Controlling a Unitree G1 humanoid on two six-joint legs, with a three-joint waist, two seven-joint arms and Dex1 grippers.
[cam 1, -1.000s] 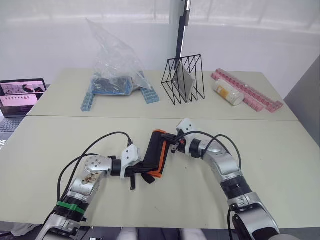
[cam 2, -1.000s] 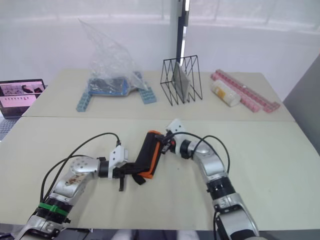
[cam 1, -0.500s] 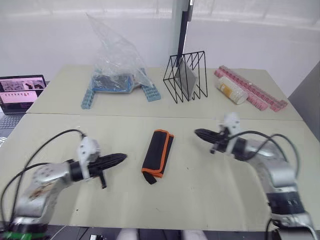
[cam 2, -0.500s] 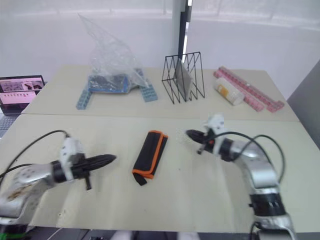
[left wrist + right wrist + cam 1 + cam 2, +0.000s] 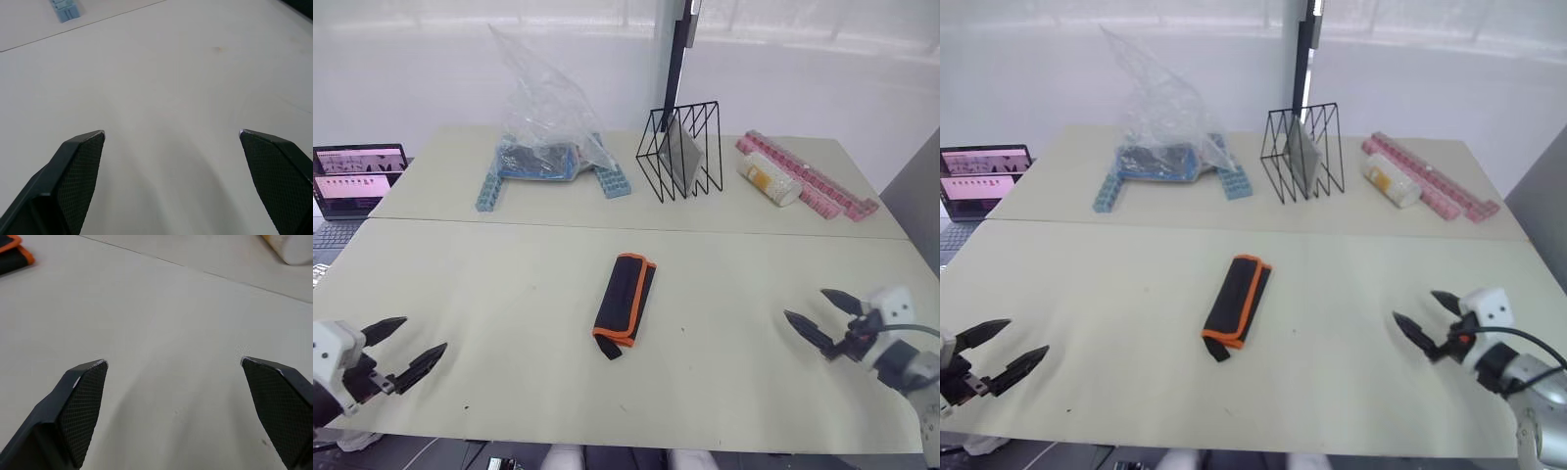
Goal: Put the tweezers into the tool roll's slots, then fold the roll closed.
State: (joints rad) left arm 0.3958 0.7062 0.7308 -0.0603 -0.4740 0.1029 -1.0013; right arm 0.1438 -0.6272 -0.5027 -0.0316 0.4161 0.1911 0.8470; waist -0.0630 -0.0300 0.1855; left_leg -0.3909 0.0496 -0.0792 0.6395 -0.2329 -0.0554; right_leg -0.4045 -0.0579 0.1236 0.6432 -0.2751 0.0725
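Tool roll (image 5: 625, 305) folded shut, lying mid surface (image 5: 724, 392), orange edging showing, nothing touching it. Left end effector (image 5: 409, 347) at near-left edge, fingers spread wide, empty. Right end effector (image 5: 822, 317) near right edge, also wide apart, empty. Both well apart from roll. Plastic bag (image 5: 546, 117), wire rack (image 5: 683, 150) at back.

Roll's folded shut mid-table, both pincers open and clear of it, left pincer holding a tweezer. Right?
Not quite. The left pincer holds nothing: the left wrist view shows bare table between its open fingers. The rest stands: the roll lies folded shut mid-table, and the right pincer is open, both clear of it.
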